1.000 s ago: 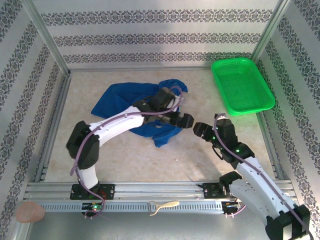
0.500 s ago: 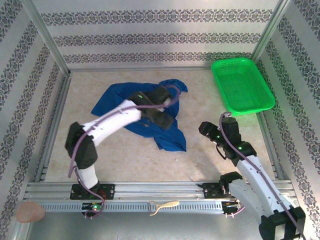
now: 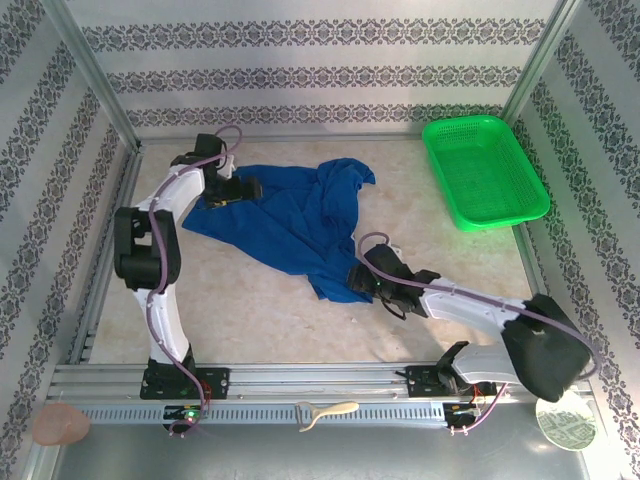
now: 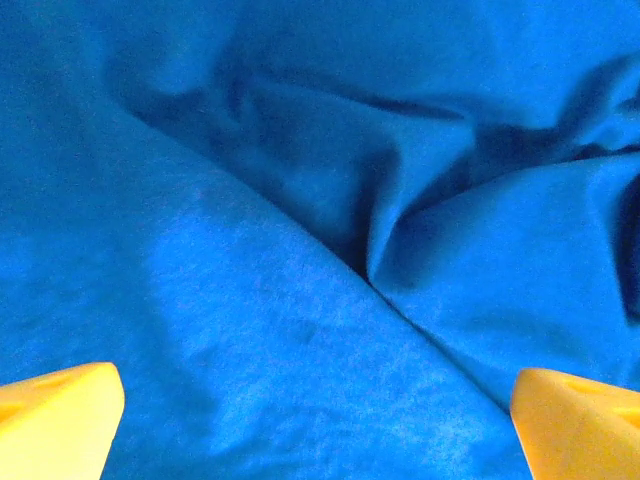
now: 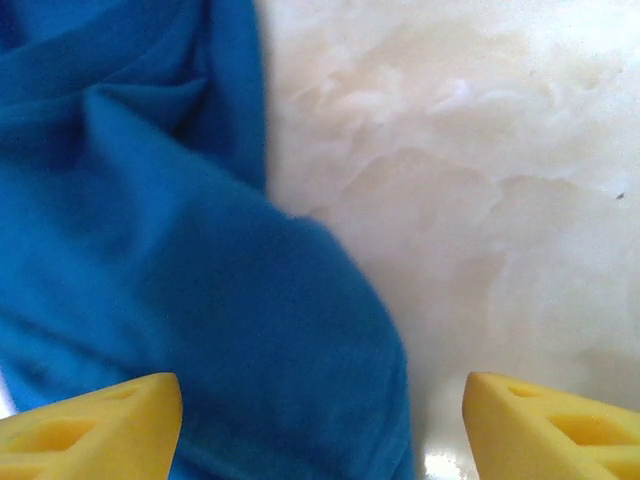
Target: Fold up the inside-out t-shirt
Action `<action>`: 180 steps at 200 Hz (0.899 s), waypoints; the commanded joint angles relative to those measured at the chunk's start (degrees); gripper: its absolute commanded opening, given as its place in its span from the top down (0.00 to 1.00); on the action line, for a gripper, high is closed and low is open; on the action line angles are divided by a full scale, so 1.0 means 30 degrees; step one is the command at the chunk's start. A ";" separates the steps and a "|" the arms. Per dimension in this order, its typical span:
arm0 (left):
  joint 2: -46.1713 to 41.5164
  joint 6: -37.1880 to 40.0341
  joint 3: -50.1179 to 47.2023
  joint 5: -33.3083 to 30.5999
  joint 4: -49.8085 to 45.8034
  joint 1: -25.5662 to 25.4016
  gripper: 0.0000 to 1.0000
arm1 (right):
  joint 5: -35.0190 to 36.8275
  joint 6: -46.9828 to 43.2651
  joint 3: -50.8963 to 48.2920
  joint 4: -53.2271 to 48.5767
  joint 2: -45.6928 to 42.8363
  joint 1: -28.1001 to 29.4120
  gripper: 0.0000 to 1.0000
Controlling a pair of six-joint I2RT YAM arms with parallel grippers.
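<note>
One blue t-shirt (image 3: 290, 215) crumpled on the table (image 3: 250, 300), basket (image 3: 500, 222) well to its right, left gripper (image 3: 250, 187) spread wide, empty, over its far left edge, right gripper (image 3: 355, 278) parted, empty, straddling its near corner

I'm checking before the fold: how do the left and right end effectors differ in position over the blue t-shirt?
The left end effector is over the far left part of the t-shirt; the right end effector is at its near corner. The left has cloth all across beneath it; the right has cloth on one side, bare table on the other. Both are open, gripping nothing.
</note>
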 commanded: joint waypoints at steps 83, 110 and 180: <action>-0.2877 -0.2480 -0.6980 0.2859 0.3807 -0.0189 0.01 | -0.1184 -0.1101 -0.0526 0.1483 -0.1392 -0.6707 1.00; -0.4647 -0.3644 -1.0368 0.3331 0.5746 -0.0704 0.01 | -0.2704 -0.2995 0.0433 0.0864 -0.2292 -0.8059 1.00; -0.6984 -0.4773 -1.2115 0.3034 0.6656 -0.1220 0.01 | -0.3805 -0.7712 0.4576 0.0751 0.2896 -0.2395 0.22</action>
